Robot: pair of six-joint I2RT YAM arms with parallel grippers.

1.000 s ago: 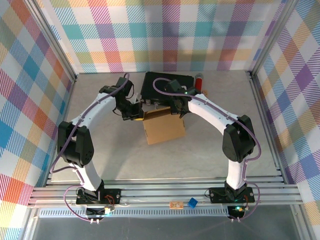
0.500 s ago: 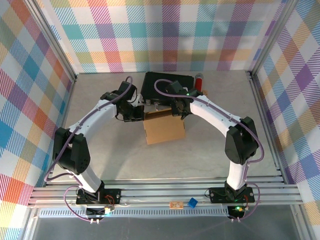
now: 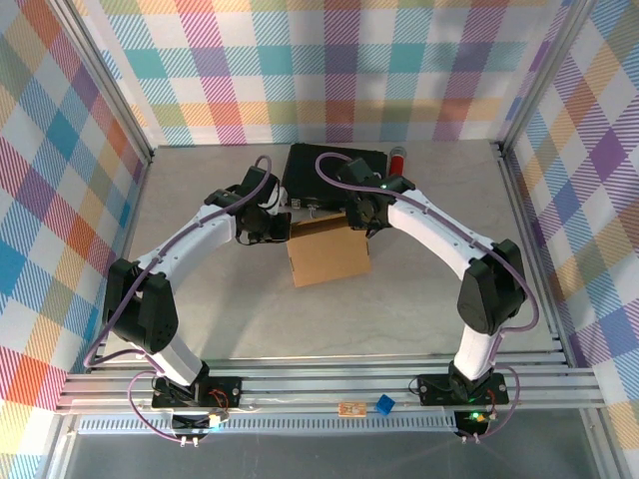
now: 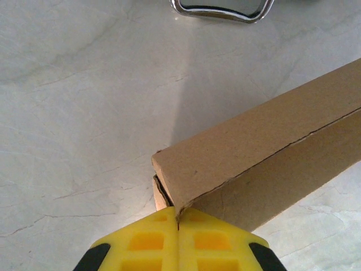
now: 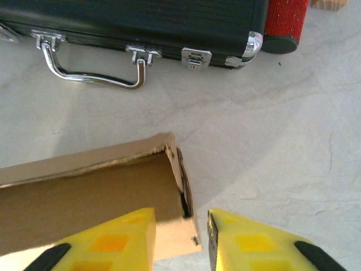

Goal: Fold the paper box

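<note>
**Both arms at the far end of the cardboard box, one gripper shut, one parted**

The paper box stands upright near the middle of the pale marbled table. It is an open brown carton, and its far edge sits close to a black hard case. A red cylinder lies just to the right of that case, by the back wall.

Both arms curve in over the box's far edge. The left gripper is at the far left corner and the right gripper at the far right one.

From the left wrist, the left gripper has its yellow fingers pressed tight together, with no gap. Their tips butt against the corner of the paper box, where a seam in the cardboard is slightly split. I can't tell whether any sliver of cardboard is caught between them.

From the right wrist, the right gripper has its fingers spread apart. The ragged end of the paper box stands in the gap and nothing is pinched. Beyond it the case shows its chrome handle and latches, with the red cylinder at its end.
</note>
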